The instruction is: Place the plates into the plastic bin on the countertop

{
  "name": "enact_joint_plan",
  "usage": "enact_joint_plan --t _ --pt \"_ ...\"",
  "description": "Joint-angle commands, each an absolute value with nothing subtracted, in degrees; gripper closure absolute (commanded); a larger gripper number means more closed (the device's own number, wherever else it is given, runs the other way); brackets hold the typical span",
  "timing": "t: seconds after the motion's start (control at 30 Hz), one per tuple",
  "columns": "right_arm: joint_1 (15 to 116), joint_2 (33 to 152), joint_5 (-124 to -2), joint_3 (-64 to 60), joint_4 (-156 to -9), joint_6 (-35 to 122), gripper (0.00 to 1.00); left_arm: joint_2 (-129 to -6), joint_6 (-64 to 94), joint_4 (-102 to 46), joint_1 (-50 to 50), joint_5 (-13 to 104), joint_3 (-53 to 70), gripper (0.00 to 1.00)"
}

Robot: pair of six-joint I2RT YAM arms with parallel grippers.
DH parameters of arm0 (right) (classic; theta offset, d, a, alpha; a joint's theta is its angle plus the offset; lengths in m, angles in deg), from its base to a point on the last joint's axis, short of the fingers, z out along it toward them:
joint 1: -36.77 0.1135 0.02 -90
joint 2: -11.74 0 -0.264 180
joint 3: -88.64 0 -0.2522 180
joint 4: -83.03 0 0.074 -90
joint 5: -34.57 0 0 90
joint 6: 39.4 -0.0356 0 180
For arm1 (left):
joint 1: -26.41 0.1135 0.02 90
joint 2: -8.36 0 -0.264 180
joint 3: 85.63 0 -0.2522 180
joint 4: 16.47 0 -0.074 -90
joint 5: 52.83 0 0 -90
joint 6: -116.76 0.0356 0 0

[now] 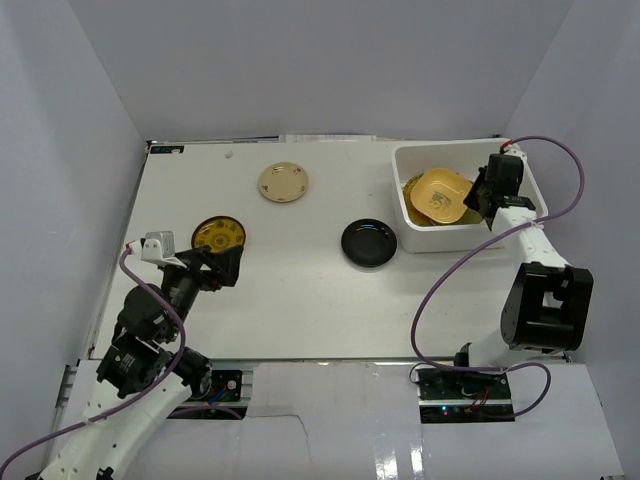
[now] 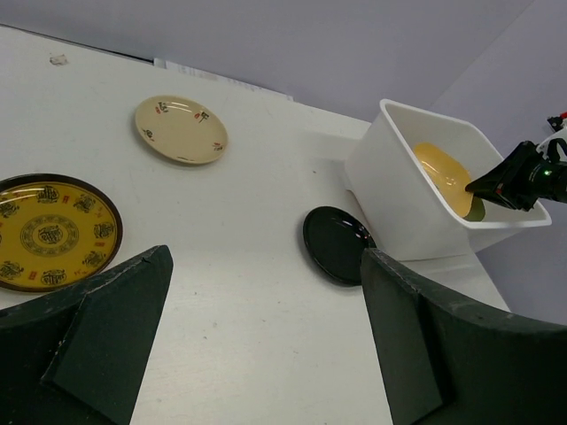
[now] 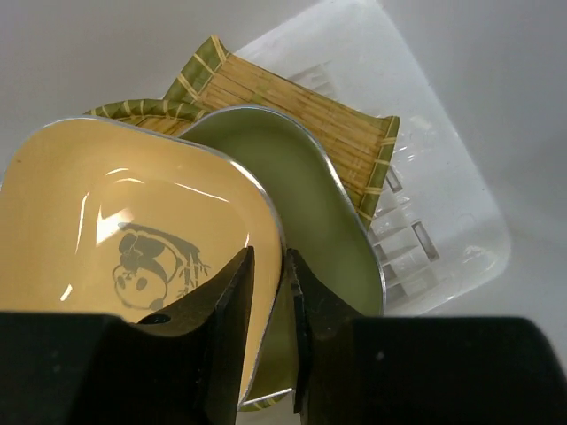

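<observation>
I'm reading the overhead view as a clock face, with the arm bases at 6. The plastic bin [image 1: 452, 240] stands on the bench [image 1: 300, 310] at about 2 o'clock, close to the right wall. In it a yellow square plate [image 3: 133, 230] with a panda print lies tilted on a pale green square plate [image 3: 323, 212]. Under those are a rectangular bamboo tray [image 3: 301, 115] and the edge of a round bamboo tray [image 3: 142, 112]. The bin's slotted floor shows beyond them.

My right jaws hang over the bin's 3 o'clock side, drawn to a narrow slit astride the yellow square plate's rim. I cannot tell whether they are pinching it or merely straddling it.

Three plates lie out on the bench:
- A glossy black plate [image 1: 368, 243] near the middle, just off the bin's 8 o'clock corner.
- A beige round plate [image 1: 283, 182] toward 11 o'clock.
- A yellow round plate [image 1: 218, 236] with a dark rim at 9 o'clock.

My left jaws are spread wide with nothing between them, held high above the bench.
</observation>
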State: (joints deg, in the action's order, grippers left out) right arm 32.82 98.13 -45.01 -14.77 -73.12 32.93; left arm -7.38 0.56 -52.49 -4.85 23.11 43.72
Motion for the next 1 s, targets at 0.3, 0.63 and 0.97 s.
enact_joint_plan --t 0.3,0.63,0.97 --pt "36.0 92.0 -54.6 -10.5 -73.0 34.4 0.34 -10.2 0.5 -52.6 -4.9 24.9 43.9 0.02" --pt "58.0 64.9 -47.3 -42.9 -91.7 12.7 0.32 -9.7 0.2 -53.2 -4.8 23.6 43.6 0.02" --pt "68.0 57.3 -34.1 -69.1 -105.7 -12.1 0.42 -8.3 0.1 -53.3 -4.5 24.0 43.7 0.02"
